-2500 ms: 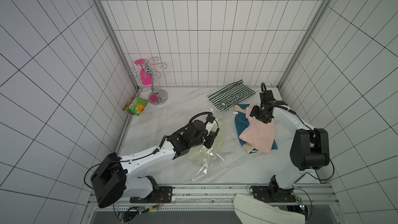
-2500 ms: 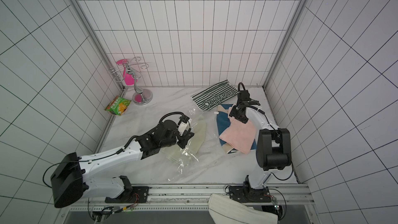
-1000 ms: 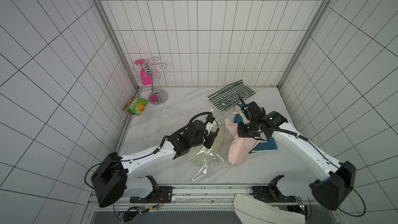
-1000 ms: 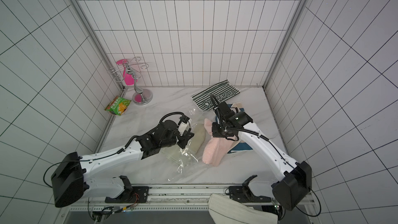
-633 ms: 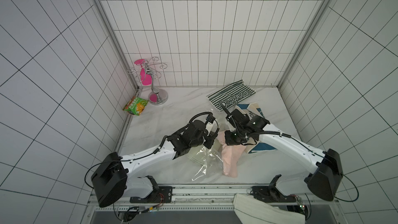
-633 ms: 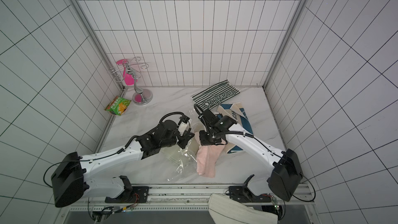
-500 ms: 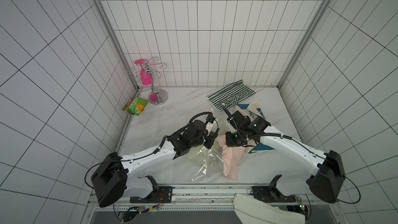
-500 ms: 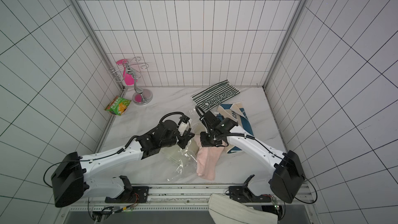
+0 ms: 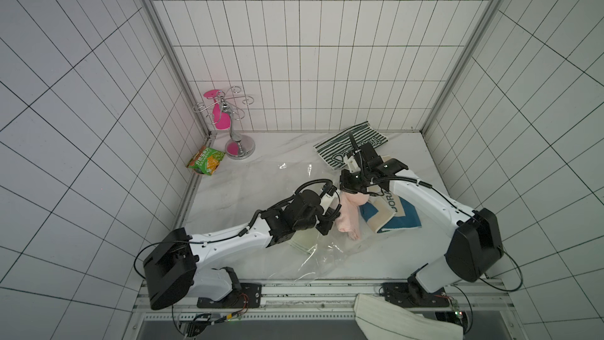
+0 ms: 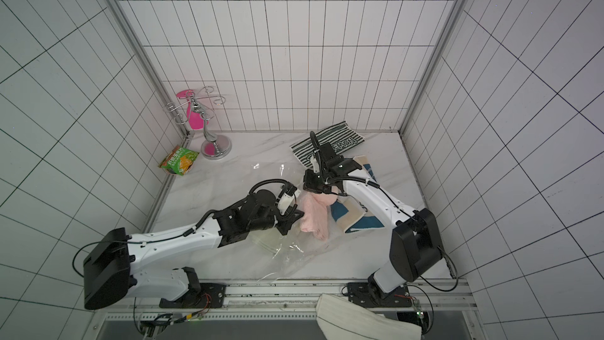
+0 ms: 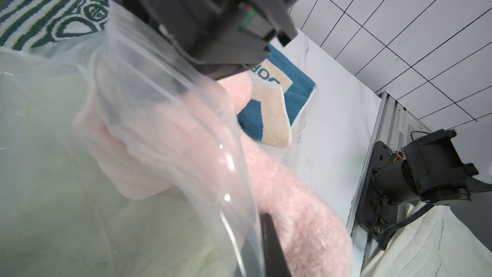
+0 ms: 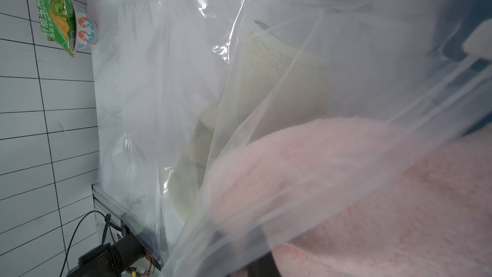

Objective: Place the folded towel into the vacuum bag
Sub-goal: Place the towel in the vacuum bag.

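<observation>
My right pincer (image 9: 352, 190) is clamped almost closed on the top of the pink towel (image 9: 349, 220). The towel hangs at the mouth of the vacuum bag (image 9: 327, 255), part of it behind the film and part outside. My left pincer (image 9: 328, 224) is pinched tight on the bag's upper lip. I judge I should hold that lip high and feed the towel low and deep before letting go. A pale towel (image 12: 266, 75) already inside takes up room. The blue towel (image 9: 397, 220) lies just beside the mouth. The striped towel (image 9: 372, 140), snack packet (image 9: 206, 165) and metal stand (image 9: 240, 150) sit well apart.
</observation>
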You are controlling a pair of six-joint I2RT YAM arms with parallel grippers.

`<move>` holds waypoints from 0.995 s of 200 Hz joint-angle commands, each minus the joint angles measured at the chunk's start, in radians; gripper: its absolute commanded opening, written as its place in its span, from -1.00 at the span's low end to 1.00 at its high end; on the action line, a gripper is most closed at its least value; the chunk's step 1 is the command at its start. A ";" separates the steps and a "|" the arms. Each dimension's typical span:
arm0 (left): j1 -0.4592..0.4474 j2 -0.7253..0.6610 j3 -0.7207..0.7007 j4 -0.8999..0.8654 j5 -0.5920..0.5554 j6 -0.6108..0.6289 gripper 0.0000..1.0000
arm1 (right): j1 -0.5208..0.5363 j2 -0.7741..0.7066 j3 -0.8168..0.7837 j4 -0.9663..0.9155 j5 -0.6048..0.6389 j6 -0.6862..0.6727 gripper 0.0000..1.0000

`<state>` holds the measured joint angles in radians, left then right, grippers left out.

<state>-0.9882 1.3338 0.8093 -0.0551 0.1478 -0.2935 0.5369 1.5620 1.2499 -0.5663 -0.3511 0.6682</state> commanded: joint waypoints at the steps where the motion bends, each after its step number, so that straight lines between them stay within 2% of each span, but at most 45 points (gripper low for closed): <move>1: -0.018 -0.007 -0.021 0.052 0.033 -0.010 -1.00 | 0.013 0.011 -0.161 0.342 0.018 0.196 -0.90; 18: -0.018 -0.011 -0.019 0.044 0.018 -0.005 -1.00 | 0.047 0.067 -0.194 0.396 0.113 0.253 -0.85; 36: -0.016 -0.012 -0.011 0.020 0.003 0.005 -1.00 | 0.056 0.118 -0.200 0.435 0.132 0.276 -0.69; 57: -0.014 -0.024 -0.006 -0.012 -0.032 0.004 -1.00 | 0.038 0.086 -0.190 0.473 0.020 0.280 -0.40; 81: -0.004 -0.050 -0.026 0.007 -0.063 0.013 -1.00 | 0.020 -0.018 -0.184 0.379 -0.068 0.227 0.10; 86: 0.001 -0.050 -0.024 -0.001 -0.062 0.016 -1.00 | 0.013 -0.036 -0.186 0.343 -0.073 0.206 0.15; 110: 0.015 -0.069 -0.014 -0.023 -0.053 0.016 -1.00 | 0.002 -0.117 -0.196 0.116 -0.053 0.080 0.22; 133: 0.023 -0.102 -0.019 -0.011 -0.055 0.009 -1.00 | 0.056 -0.194 -0.258 0.013 -0.026 0.065 0.21; 155: 0.032 -0.104 -0.025 0.013 -0.046 0.005 -1.00 | 0.132 -0.246 -0.374 0.061 0.011 0.163 0.17; 168: 0.033 -0.089 -0.027 0.018 -0.040 0.005 -1.00 | 0.159 -0.261 -0.453 0.126 0.077 0.185 0.17; 199: 0.033 -0.071 -0.039 0.037 -0.023 -0.011 -1.00 | 0.168 -0.171 -0.531 0.223 0.187 0.196 0.18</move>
<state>-0.9581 1.2488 0.7826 -0.0643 0.1043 -0.2920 0.7021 1.3266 0.7815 -0.4175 -0.2878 0.8341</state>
